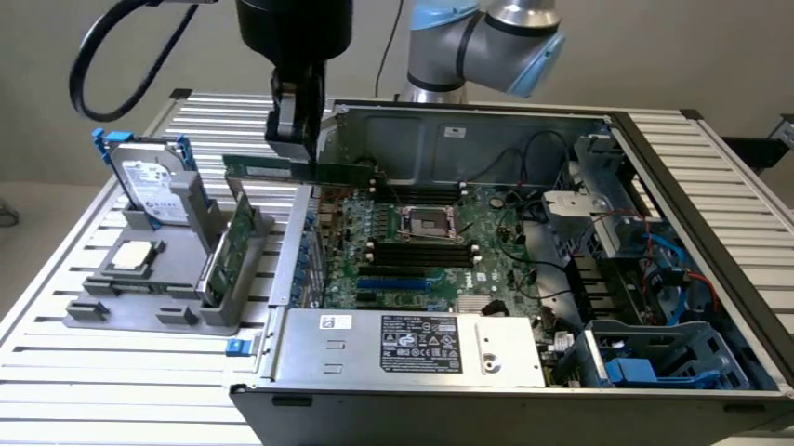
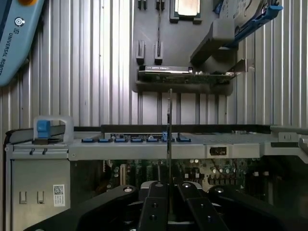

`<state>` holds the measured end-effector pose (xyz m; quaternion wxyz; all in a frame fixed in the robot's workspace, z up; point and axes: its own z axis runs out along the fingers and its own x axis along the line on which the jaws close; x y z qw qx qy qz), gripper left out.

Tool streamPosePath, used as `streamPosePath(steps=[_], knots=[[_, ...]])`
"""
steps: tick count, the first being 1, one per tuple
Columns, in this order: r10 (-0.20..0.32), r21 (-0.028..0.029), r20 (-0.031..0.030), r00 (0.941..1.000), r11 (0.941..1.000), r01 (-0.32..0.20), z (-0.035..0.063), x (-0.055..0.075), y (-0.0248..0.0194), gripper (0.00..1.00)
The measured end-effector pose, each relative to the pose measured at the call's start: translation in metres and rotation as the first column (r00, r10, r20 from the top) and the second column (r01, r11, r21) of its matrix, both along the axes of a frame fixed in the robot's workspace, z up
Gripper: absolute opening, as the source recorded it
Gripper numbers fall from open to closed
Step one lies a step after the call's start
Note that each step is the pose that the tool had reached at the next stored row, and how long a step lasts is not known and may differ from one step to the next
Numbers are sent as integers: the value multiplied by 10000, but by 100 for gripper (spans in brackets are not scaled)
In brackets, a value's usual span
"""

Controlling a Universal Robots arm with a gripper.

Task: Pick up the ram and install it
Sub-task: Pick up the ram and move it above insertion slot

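Exterior view, from where I stand: the claw (image 1: 296, 149) is clamped narrow on the ram (image 1: 248, 167), holding it level in the air over the open computer case (image 1: 496, 139), above the wall nearest the gray holder (image 1: 137, 311). In the wrist view, the stick runs edge-on out from between the fingers (image 2: 154, 207).

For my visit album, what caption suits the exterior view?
The gripper holds the ram stick above the edge of the open computer case.
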<state>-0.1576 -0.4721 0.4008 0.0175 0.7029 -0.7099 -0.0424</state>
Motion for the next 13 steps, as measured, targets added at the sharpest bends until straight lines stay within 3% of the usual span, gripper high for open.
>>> streamPosePath(steps=[13], knots=[[0, -1, 0, 10000, 10000, 0, 3, 555, 90, 14]])
